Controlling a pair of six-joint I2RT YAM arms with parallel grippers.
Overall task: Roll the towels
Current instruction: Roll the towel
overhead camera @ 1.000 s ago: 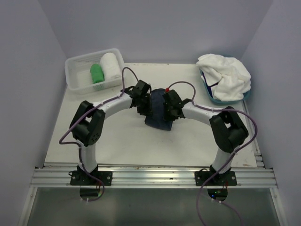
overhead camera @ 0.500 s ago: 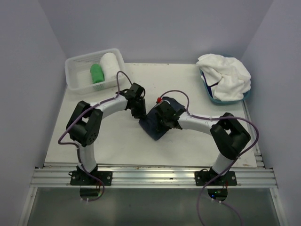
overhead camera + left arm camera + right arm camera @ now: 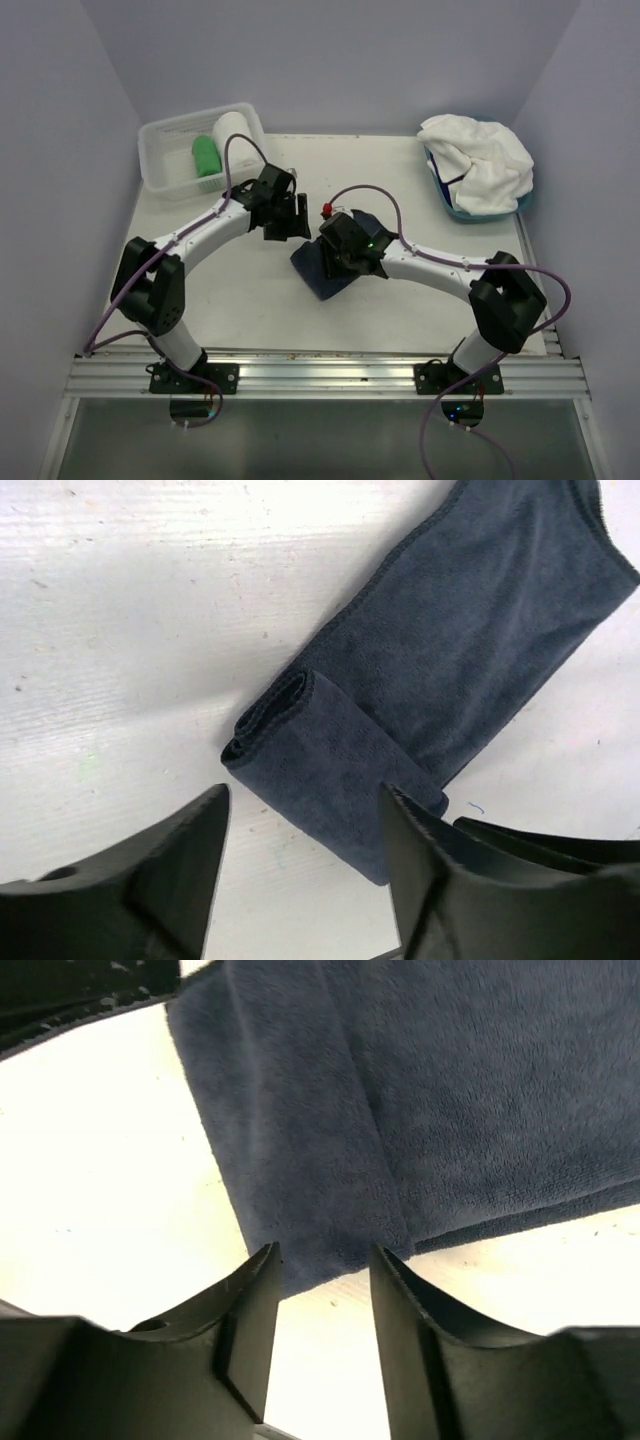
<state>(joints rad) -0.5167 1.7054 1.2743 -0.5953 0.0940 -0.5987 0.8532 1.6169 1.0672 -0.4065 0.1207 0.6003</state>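
Note:
A dark navy towel (image 3: 316, 277) lies flat mid-table with its near end folded into a short roll (image 3: 318, 765). My left gripper (image 3: 291, 222) hangs just beyond the towel's left end; its open fingers (image 3: 150, 880) are well above the table, not around the roll's end. My right gripper (image 3: 338, 260) hovers over the towel. It is open, and the towel's edge (image 3: 330, 1210) lies just past its fingertips (image 3: 252, 1305). A rolled green towel (image 3: 206, 156) and a rolled white towel (image 3: 235, 140) sit in the clear basket (image 3: 165, 135). White towels (image 3: 478, 160) are heaped in the blue tub (image 3: 450, 205).
The basket stands at the back left corner and the tub at the back right. Grey walls close in on three sides. A metal rail (image 3: 330, 375) runs along the near edge by the arm bases.
Both grippers have opened and let go of the navy towel. The left arm has drawn back toward the far left. The right gripper has shifted left over the towel, which now lies lower and partly rolled.

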